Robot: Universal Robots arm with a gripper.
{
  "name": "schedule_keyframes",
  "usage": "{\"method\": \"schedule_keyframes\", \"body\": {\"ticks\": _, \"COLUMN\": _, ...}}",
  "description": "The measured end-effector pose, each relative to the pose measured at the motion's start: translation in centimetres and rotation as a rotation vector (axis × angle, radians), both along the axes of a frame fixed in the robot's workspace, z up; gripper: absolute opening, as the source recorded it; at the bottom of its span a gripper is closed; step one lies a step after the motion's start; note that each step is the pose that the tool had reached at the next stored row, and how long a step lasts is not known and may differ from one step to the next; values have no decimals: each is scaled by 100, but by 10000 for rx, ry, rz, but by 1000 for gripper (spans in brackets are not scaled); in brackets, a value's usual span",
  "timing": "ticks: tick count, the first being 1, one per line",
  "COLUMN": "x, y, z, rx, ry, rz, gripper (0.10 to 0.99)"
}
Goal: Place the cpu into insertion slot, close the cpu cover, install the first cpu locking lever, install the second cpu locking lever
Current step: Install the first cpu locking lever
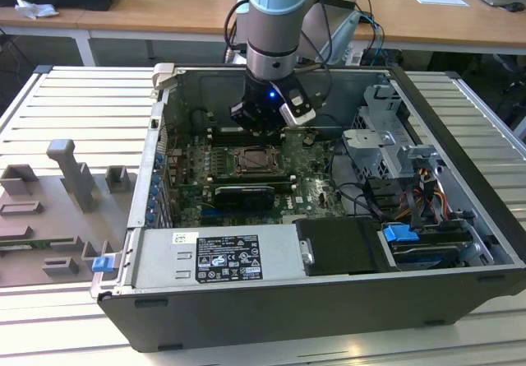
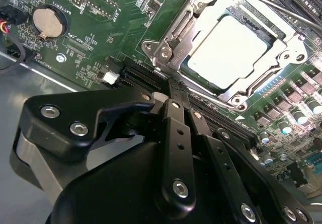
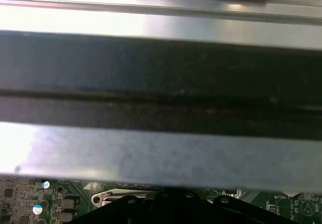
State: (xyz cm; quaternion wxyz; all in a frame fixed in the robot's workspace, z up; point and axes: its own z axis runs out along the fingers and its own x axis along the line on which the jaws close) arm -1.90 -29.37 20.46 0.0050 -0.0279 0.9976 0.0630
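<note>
Nearest the lens in the exterior view is the dark front wall of the open computer case (image 1: 271,321), lying on its side on a ribbed metal table (image 1: 74,103). On the exterior view's left, outside the case, grey moulded fixtures (image 1: 70,169) stand on the table, with a small blue clip (image 1: 102,262) near the case corner. Inside the case, along the near wall, sits the silver power supply (image 1: 218,255) with its label; behind it lies the green motherboard (image 1: 308,189), and at its middle the insertion slot (image 1: 257,161). Further to the exterior view's right are a grey drive cage (image 1: 382,140) and a blue-tabbed bay (image 1: 401,236) among loose cables.

The arm reaches down over the board, and the gripper (image 1: 261,119) hangs just behind the socket — its fingers cannot be made out there.

The second wrist view gives what the exterior view does not: the cpu (image 2: 229,50), pale and flat, already lies in the slot, and the cpu cover (image 2: 221,32) is down around it, framing its face. A coin battery (image 2: 49,21) sits off on the board. The black fingers (image 2: 176,133) lie close together, nearly closed, with nothing between them, their tips just beside the cover's corner; whether they touch it I cannot tell.

The first wrist view looks along a dark case rail (image 3: 161,83) with a strip of board beneath.
</note>
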Motion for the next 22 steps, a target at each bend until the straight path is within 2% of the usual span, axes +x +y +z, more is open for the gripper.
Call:
{"method": "schedule_keyframes", "body": {"ticks": 7, "x": 0, "y": 1, "z": -28, "rx": -132, "ry": 0, "rz": 0, "gripper": 106}}
{"method": "schedule_keyframes", "body": {"ticks": 13, "x": 2, "y": 3, "z": -37, "rx": -139, "ry": 1, "rz": -1, "gripper": 106}}
{"method": "schedule_keyframes", "body": {"ticks": 15, "x": 3, "y": 4, "z": -15, "rx": -132, "ry": -5, "rz": -1, "gripper": 106}}
{"method": "schedule_keyframes", "body": {"ticks": 17, "x": 2, "y": 3, "z": 74, "rx": -139, "ry": 0, "rz": 0, "gripper": 106}}
{"method": "schedule_keyframes", "body": {"ticks": 18, "x": 2, "y": 3, "z": 93, "rx": -140, "ry": 0, "rz": 0, "gripper": 106}}
{"method": "schedule_keyframes", "body": {"ticks": 22, "x": 2, "y": -3, "z": 101, "rx": -141, "ry": -1, "rz": 0, "gripper": 106}}
